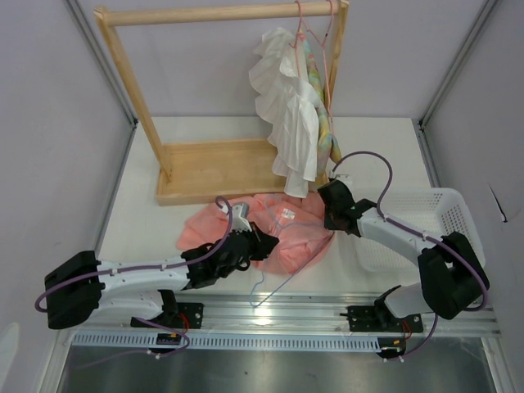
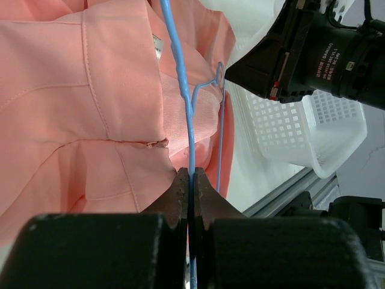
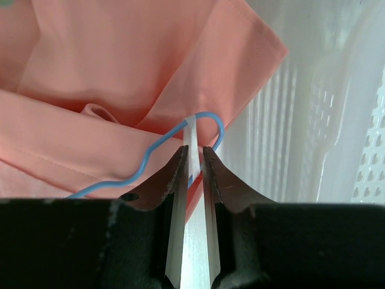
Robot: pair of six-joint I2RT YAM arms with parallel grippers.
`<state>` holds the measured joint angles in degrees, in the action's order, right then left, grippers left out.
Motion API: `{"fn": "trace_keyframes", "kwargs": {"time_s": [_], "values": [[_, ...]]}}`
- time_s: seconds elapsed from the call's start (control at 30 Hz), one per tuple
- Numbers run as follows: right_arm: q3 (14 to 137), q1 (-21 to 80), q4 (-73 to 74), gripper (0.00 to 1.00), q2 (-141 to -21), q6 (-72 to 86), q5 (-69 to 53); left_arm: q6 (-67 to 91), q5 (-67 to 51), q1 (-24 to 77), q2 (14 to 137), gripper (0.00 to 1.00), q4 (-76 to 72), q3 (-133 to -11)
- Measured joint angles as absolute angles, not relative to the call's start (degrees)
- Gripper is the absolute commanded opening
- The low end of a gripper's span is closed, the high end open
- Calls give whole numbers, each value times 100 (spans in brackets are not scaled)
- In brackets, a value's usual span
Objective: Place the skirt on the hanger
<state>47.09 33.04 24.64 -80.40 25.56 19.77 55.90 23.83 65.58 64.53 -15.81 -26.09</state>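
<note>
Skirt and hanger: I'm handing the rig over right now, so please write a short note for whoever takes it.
Left gripper: shut on the hanger wire.
Right gripper: jaws slightly apart, the white strap of the skirt running between them.
The skirt lies bunched on the table between the arms, with the hanger across it.
Done: that strap is looped over one hanger end.
Left: probably the other side, then lifting; the skirt does not hang yet.

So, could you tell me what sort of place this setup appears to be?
Probably a lab test cell for garment handling: plain grey walls, a wooden clothes rack and a white basket.
</note>
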Motion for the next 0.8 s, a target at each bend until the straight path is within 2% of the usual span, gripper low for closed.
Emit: {"fn": "trace_keyframes", "kwargs": {"time_s": [0.4, 0.47, 0.5, 0.57, 0.8], "values": [[4519, 3301, 2237, 20, -8248, 2696, 2023, 5588, 2383, 6563, 6383, 0, -1431, -2609], [4512, 3301, 2193, 16, -8267, 2698, 2021, 5590, 2383, 6563, 6381, 0, -1422, -2609], [4512, 3304, 2189, 7, -8272, 2700, 2021, 5590, 2383, 6563, 6377, 0, -1415, -2609], [4512, 3304, 2174, 0, -8274, 2709, 2018, 5588, 2383, 6563, 6370, 0, -1402, -2609], [4515, 3398, 2163, 0, -8270, 2738, 2034, 5588, 2373, 6563, 6370, 0, -1398, -2609]]}}
